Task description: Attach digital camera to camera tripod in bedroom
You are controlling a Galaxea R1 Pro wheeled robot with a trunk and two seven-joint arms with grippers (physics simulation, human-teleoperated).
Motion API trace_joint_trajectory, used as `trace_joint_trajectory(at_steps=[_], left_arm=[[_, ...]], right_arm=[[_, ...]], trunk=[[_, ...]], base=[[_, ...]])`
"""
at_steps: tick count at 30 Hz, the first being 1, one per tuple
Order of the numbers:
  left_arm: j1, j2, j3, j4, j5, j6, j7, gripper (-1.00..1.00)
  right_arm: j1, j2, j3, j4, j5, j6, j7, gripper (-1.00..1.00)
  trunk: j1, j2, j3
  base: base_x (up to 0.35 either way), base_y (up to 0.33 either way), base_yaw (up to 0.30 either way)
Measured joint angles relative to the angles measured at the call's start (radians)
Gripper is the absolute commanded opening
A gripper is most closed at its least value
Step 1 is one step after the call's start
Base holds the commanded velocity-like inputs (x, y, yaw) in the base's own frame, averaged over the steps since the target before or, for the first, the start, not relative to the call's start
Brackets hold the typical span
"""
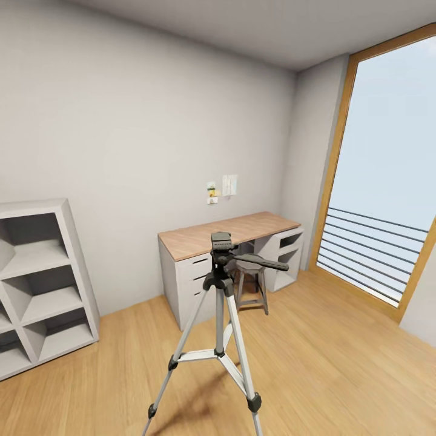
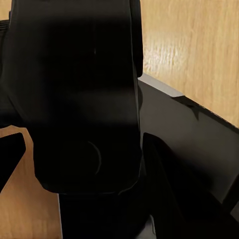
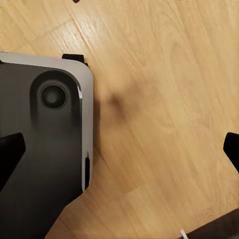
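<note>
Camera tripod stands upright on the light wood plank floor of the bedroom, three silver legs spread, black head at top with its long pan handle pointing toward the window side. Head plate bare in the head view. Behind the tripod: wood-topped grey desk against the pale grey wall, with a small round stool just in front of the desk and close behind the tripod head. Two small notes are on the wall above the desk. White cube shelf well off to the tripod's left against the same wall; tall wood-framed window with horizontal rails to the tripod's right. Left wrist view: a large dark blocky object sits between the left gripper's fingers, very close to the lens; probably the digital camera, but too dark to confirm, and I cannot tell whether the fingers clamp it. Right wrist view: right gripper fingertips spread wide apart, nothing between them, above plank floor and the robot's dark grey-edged base.
</note>
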Motion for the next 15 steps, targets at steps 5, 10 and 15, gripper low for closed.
trace_joint_trajectory(at_steps=[5,10,15], left_arm=[[0.000,0.000,0.000,0.000,0.000,0.000,0.000,-1.00],[0.000,0.000,0.000,0.000,0.000,0.000,0.000,-1.00],[0.000,0.000,0.000,0.000,0.000,0.000,0.000,-1.00]], right_arm=[[0.000,-0.001,0.000,0.000,0.001,-0.001,0.001,1.00],[0.000,-0.002,0.000,0.000,0.000,0.001,-0.001,1.00],[0.000,-0.001,0.000,0.000,-0.002,0.003,-0.007,1.00]], trunk=[[0.000,0.000,0.000],[0.000,0.000,0.000],[0.000,0.000,0.000]], base=[[0.000,0.000,0.000],[0.000,0.000,0.000],[0.000,0.000,0.000]])
